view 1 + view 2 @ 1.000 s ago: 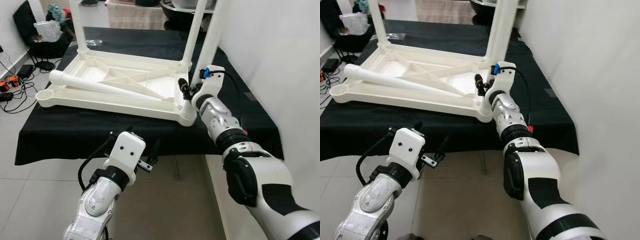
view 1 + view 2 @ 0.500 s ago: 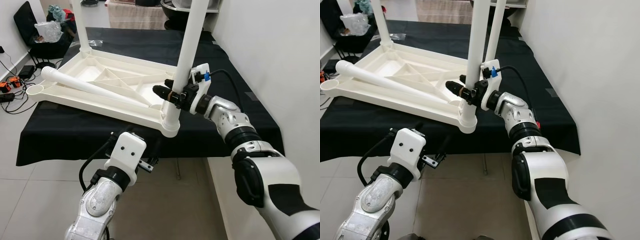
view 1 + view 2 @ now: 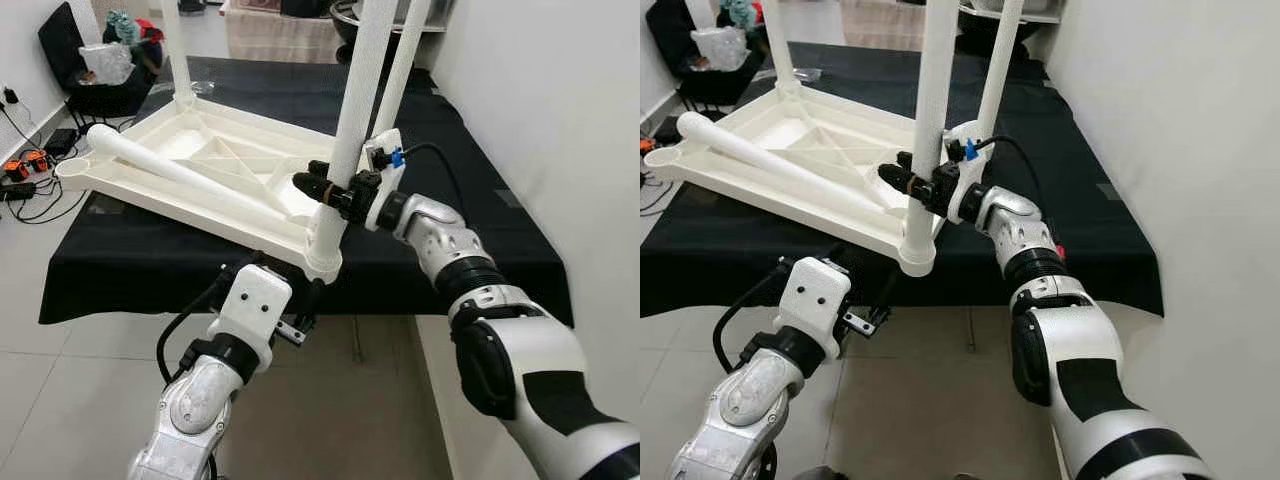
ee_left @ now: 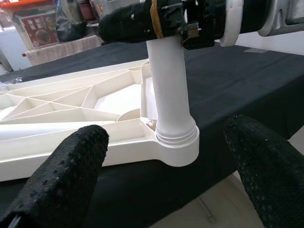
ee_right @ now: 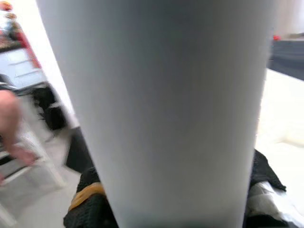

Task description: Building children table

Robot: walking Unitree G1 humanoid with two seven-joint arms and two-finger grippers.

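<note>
A white plastic children's table (image 3: 210, 165) lies upside down on a black-covered table (image 3: 480, 250). Three legs stand up from its corners, and a loose leg (image 3: 170, 172) lies across its underside. My right gripper (image 3: 325, 188) is shut on the near corner leg (image 3: 350, 120), low down above its socket (image 4: 175, 147). In the right wrist view that leg (image 5: 166, 95) sits between the black fingers (image 5: 90, 209). My left gripper (image 4: 168, 142) is open, below and in front of that corner, a little short of the socket.
The near-left corner socket (image 3: 72, 170) is empty. A white wall (image 3: 560, 100) runs close along the right. A black chair with plastic bags (image 3: 95, 70) stands at the back left, and cables with power strips (image 3: 25, 165) lie on the tiled floor.
My right gripper, already on the leg, still holds it. The upturned table has swung, its gripped corner now nearer the front edge and further left. The left arm has stayed put.
</note>
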